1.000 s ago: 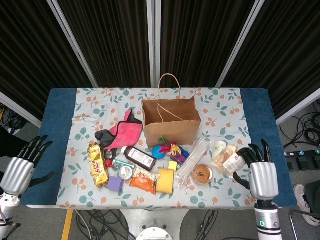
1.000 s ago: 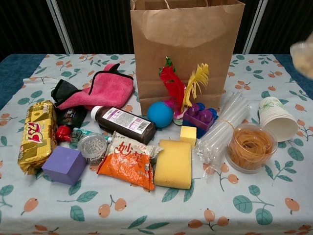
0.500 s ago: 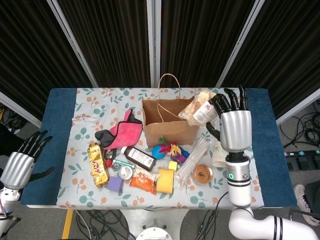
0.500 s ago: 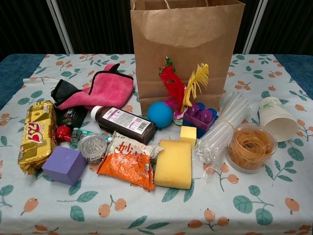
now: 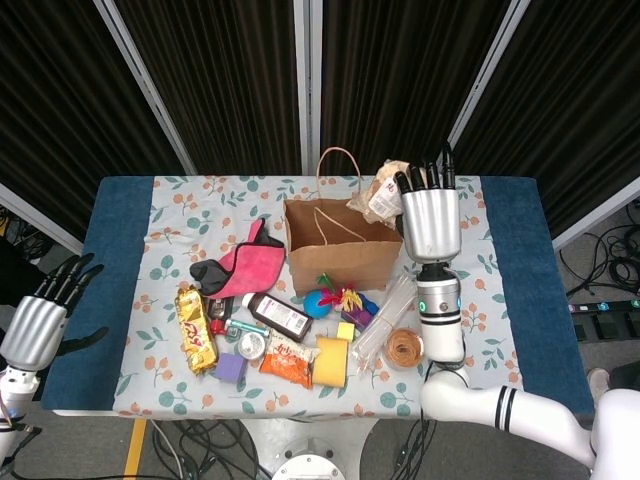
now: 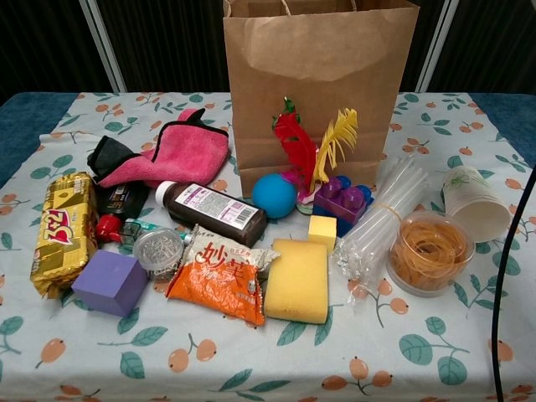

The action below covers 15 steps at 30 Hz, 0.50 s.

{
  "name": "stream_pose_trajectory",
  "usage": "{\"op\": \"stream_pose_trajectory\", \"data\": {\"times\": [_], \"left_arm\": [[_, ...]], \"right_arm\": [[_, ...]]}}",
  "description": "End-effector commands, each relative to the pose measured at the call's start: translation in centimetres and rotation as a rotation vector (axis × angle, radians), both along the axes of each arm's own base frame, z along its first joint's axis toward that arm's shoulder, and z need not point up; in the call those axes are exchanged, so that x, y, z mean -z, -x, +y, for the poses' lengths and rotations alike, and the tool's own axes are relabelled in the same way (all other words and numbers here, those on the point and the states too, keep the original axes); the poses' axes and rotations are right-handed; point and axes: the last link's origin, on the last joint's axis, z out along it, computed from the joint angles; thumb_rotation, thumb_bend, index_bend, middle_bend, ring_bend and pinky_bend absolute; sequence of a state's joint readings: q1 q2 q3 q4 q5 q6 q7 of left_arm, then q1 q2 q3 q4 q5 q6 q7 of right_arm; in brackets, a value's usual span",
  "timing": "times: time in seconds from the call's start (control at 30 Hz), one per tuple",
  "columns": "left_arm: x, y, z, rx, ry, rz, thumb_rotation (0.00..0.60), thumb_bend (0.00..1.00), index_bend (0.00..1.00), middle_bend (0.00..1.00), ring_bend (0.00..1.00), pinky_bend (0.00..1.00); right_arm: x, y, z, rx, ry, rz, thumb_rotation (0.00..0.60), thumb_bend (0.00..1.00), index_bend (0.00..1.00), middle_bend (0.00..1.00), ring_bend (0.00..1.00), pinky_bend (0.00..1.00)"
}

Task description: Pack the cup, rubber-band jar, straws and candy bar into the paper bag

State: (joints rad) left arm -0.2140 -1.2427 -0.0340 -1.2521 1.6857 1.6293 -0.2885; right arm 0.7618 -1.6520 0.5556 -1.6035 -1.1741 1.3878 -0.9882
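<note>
The brown paper bag [image 5: 342, 245] [image 6: 318, 75] stands upright and open-topped at mid-table. My right hand [image 5: 430, 218] is raised by the bag's right rim and grips a crinkly pale packet [image 5: 382, 193] just above the opening. In front of the bag lie the clear straws [image 5: 385, 315] [image 6: 381, 222], with the rubber-band jar [image 5: 405, 347] [image 6: 429, 251] beside them. The paper cup [image 6: 476, 203] lies on its side further right, hidden by my forearm in the head view. A yellow candy bar [image 5: 195, 328] [image 6: 63, 230] is at the front left. My left hand [image 5: 40, 320] hovers open off the table's left edge.
A pink cloth [image 5: 245, 262], brown bottle [image 6: 213, 211], blue ball [image 6: 274, 196], feather toy [image 6: 314, 146], yellow sponge [image 6: 297, 280], orange snack packet [image 6: 222, 276] and purple cube [image 6: 109, 282] crowd the front left and centre. A black cable [image 6: 511, 276] hangs at the chest view's right edge.
My right hand has lifted the pale packet from the table's right front, up and leftward to the bag's right rim. The left hand has barely shifted.
</note>
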Motion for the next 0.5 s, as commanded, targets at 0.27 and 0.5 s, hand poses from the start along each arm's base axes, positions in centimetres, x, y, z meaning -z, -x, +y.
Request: {"op": "stream_pose_trajectory", "data": {"times": [0.27, 0.5], "left_arm": [[-0.2, 0.3, 0.0, -0.008, -0.011, -0.009, 0.600, 0.03, 0.16, 0.16, 0.08, 0.20], [-0.6, 0.4, 0.1, -0.015, -0.028, -0.021, 0.600, 0.03, 0.15, 0.16, 0.08, 0.20]], "right_arm": [[1.4, -1.0, 0.8, -0.040, -0.043, 0.038, 0.600, 0.17, 0.44, 0.35, 0.19, 0.05], [2.0, -1.0, 1.5, -0.032, -0.110, 0.063, 0.600, 0.02, 0.28, 0.25, 0.09, 0.00]]}}
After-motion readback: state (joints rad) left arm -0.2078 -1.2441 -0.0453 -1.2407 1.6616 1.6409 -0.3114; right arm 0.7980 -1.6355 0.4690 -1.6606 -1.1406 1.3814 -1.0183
